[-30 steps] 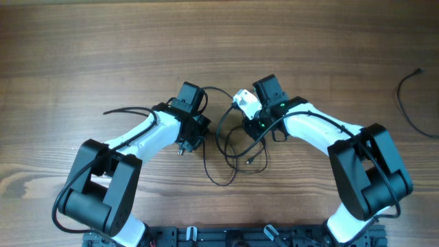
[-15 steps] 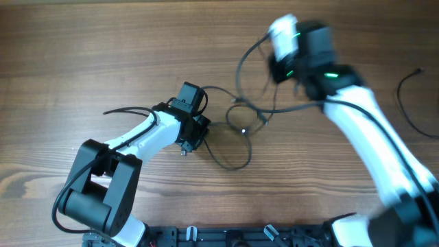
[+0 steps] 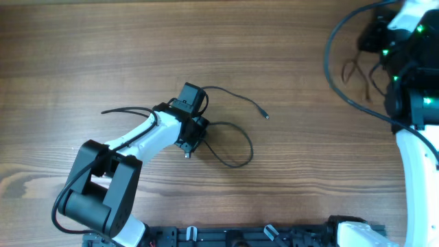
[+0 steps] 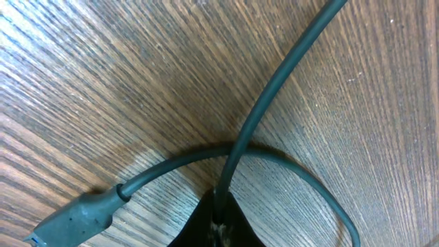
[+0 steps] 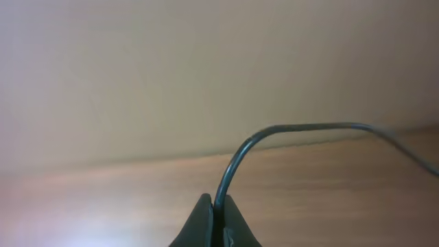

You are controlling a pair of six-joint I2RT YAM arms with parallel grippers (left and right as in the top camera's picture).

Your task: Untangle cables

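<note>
Right arm [image 3: 411,103] is way over at the far rt corner now, high above the table [image 3: 103,41]. A sec ago it was mid-table. Loads of bare wood btwn the arms. Right hand [image 5: 218,221] is pinched shut on a lifted cable [image 5: 309,125]; only its wrist cam shows that grip. Left hand [image 4: 219,223] hasn't budged, clamped tight on the other cable [image 3: 250,145], which loops on the table beside it, plug [image 3: 265,116] lying free.
</note>
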